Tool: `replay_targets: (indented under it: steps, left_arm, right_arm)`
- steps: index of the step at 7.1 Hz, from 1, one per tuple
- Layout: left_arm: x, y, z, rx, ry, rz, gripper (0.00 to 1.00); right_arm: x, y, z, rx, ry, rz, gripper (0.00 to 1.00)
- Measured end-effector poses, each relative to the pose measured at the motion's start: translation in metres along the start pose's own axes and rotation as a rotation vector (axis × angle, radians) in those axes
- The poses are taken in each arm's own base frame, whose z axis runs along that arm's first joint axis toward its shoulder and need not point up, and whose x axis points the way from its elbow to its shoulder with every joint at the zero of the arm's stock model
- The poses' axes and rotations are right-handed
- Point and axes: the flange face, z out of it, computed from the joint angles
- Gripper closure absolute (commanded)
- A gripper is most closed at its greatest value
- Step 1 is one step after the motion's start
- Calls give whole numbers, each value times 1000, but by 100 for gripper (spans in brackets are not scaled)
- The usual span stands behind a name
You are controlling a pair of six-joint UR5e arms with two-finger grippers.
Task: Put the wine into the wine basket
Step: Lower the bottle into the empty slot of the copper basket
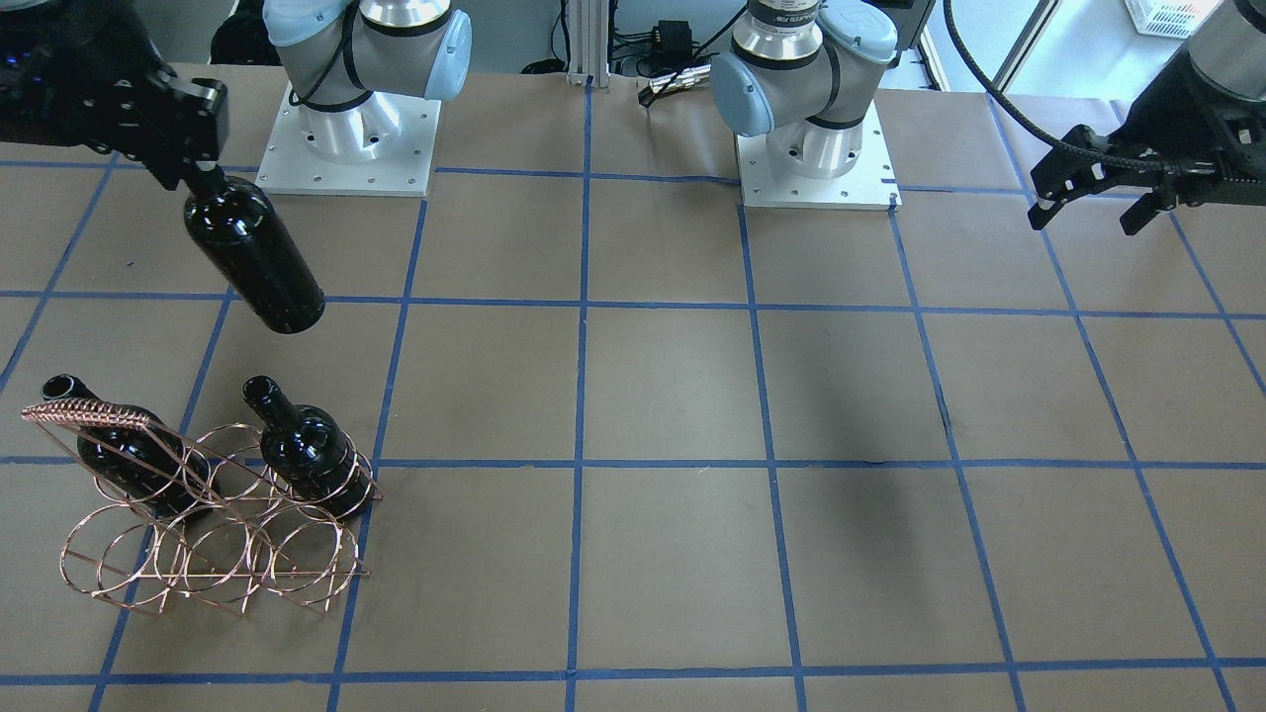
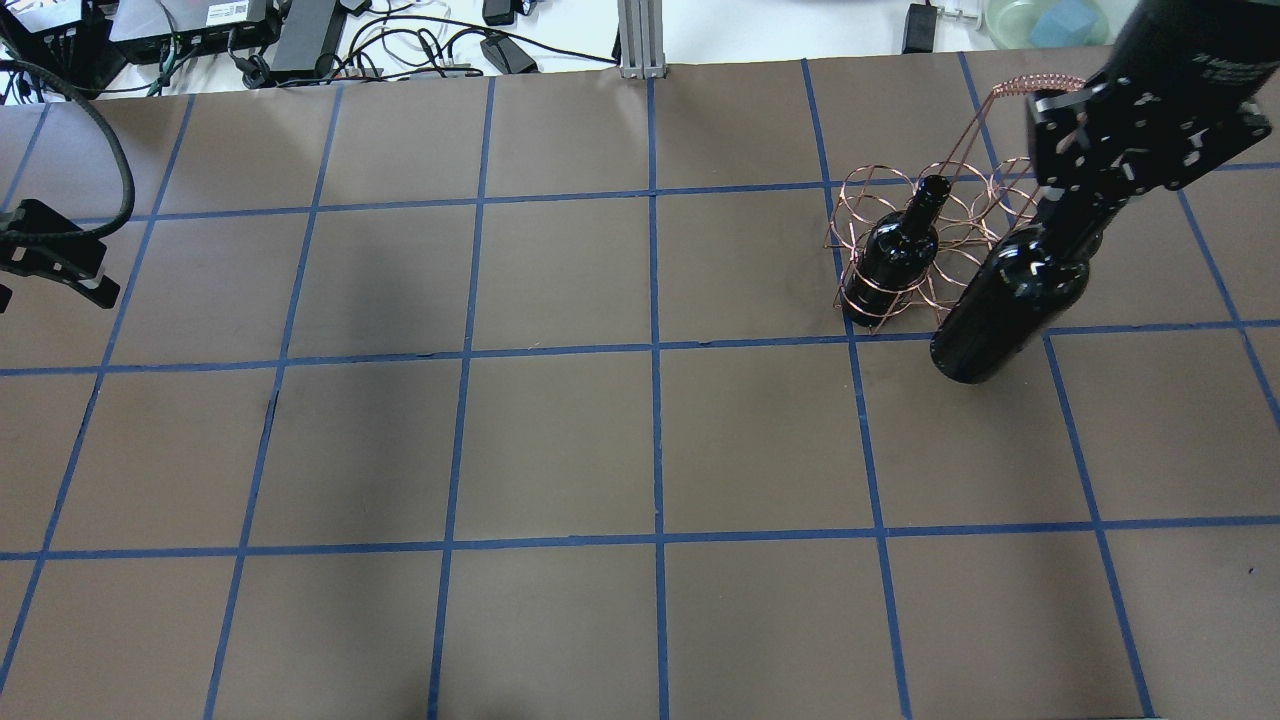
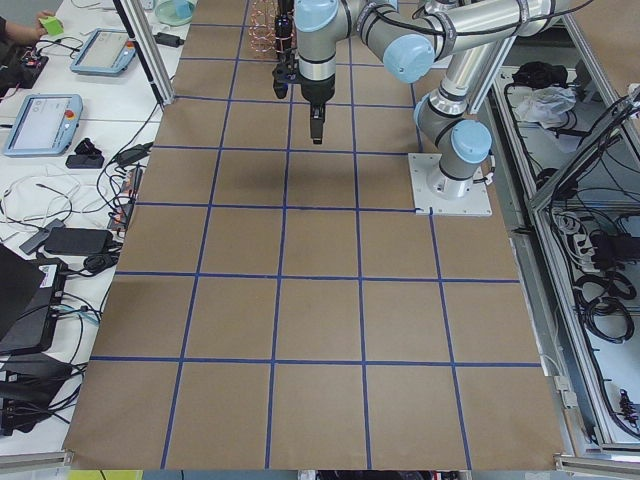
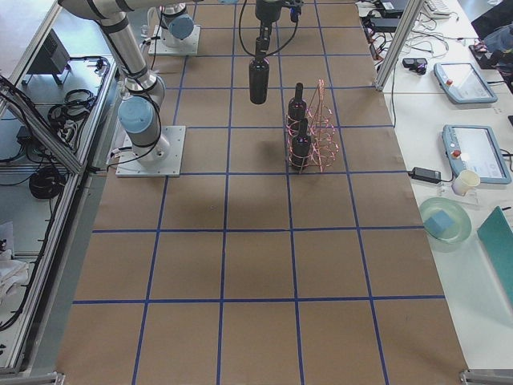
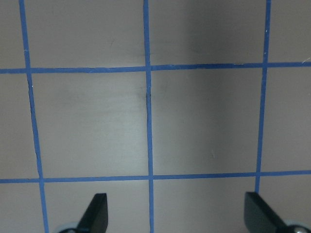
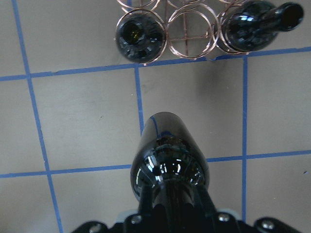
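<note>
My right gripper (image 1: 203, 170) is shut on the neck of a black wine bottle (image 1: 253, 252) and holds it in the air, base down and tilted, on the robot's side of the wine basket (image 1: 94, 413). The copper wire basket stands on the table with two more black bottles in it (image 1: 309, 457) (image 1: 134, 457), at the two ends of one row. In the right wrist view the held bottle (image 6: 167, 155) hangs short of the basket (image 6: 192, 38), facing an empty middle hoop. My left gripper (image 1: 1088, 210) is open and empty, far off at the other side of the table.
Brown paper with a blue tape grid covers the table (image 2: 560, 440). The two arm bases (image 1: 346, 129) (image 1: 816, 138) stand at the robot's edge. Cables and electronics (image 2: 250, 35) lie beyond the far edge. The left wrist view shows only bare table (image 5: 146, 121).
</note>
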Motion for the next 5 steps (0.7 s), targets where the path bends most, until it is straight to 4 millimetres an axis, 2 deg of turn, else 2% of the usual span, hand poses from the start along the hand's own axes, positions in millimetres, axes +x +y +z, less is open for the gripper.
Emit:
replay_targets:
  steps: [1, 2, 4, 5]
  left_arm:
    - [23, -5, -5, 13, 4, -32, 0]
    - [56, -9, -11, 23, -2, -61, 0]
    - [111, -12, -13, 29, -15, -67, 0]
    - [124, -11, -12, 29, -16, -54, 0]
  right_arm:
    - [18, -19, 1, 14, 0, 5, 100]
    - [28, -42, 1, 34, 3, 6, 100]
    - [35, -77, 8, 73, 9, 4, 100]
    - [37, -91, 14, 95, 12, 2, 100]
